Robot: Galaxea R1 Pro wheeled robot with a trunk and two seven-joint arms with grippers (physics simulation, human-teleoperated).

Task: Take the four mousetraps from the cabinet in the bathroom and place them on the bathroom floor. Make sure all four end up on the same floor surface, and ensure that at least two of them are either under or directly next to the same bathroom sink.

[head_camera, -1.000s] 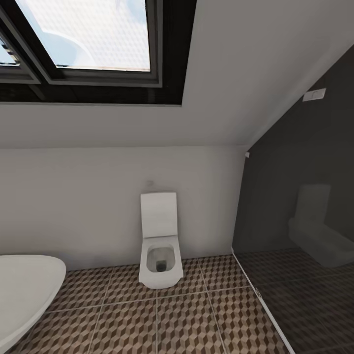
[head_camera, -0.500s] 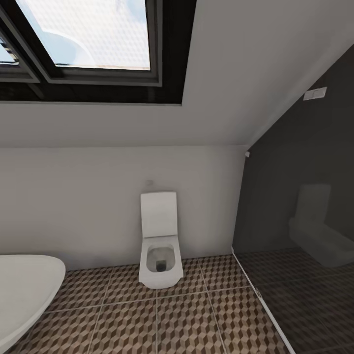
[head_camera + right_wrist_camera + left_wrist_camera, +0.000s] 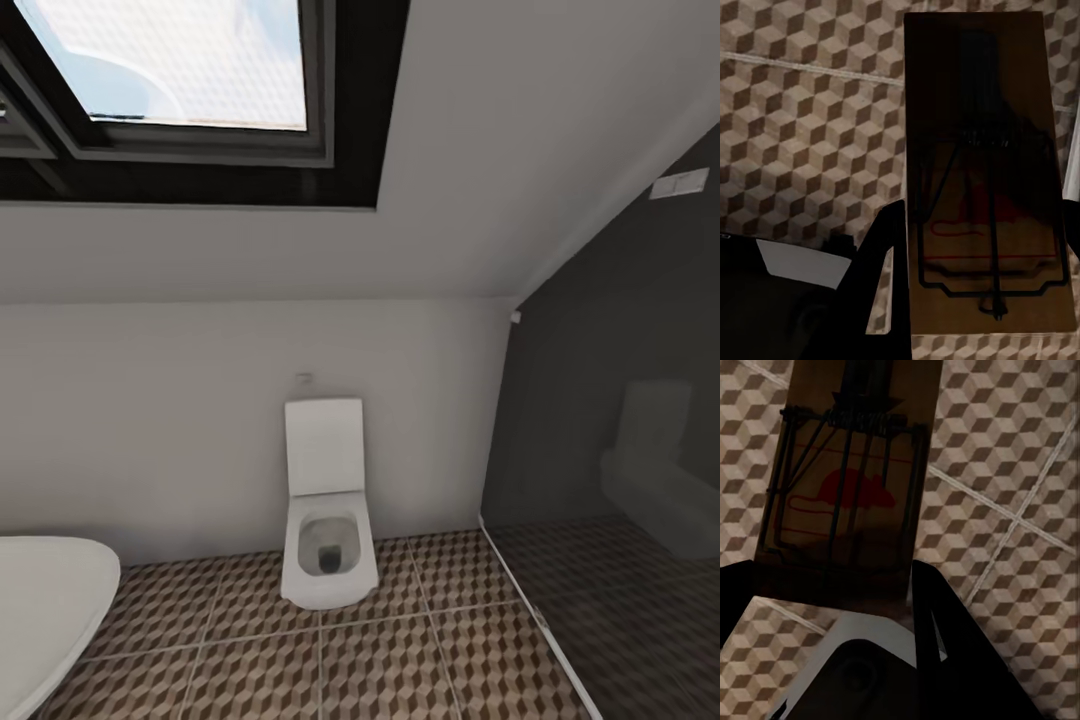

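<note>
In the left wrist view a tan mousetrap (image 3: 847, 487) with dark wire and a red mouse mark sits between the dark fingers (image 3: 937, 607) of my left gripper (image 3: 832, 585), which is shut on it above the bathroom floor (image 3: 1020, 450). The right wrist view has a second mousetrap (image 3: 982, 172), shaded dark, with my right gripper (image 3: 982, 232) shut on it over the same cube-patterned floor (image 3: 795, 112). The head view takes in that floor (image 3: 400, 660) ahead. The cabinet and the sink are out of view.
A square white toilet (image 3: 328, 545) with its lid up stands against the far wall. The rim of a white bathtub (image 3: 50, 600) juts in at lower left. A dark glass shower partition (image 3: 600, 450) closes off the right side. A skylight (image 3: 190, 60) sits in the sloped ceiling.
The whole head view has shifted: the toilet sits a little lower and the bathtub has slid towards the left edge, so the camera moved. Nothing in the room moved.
</note>
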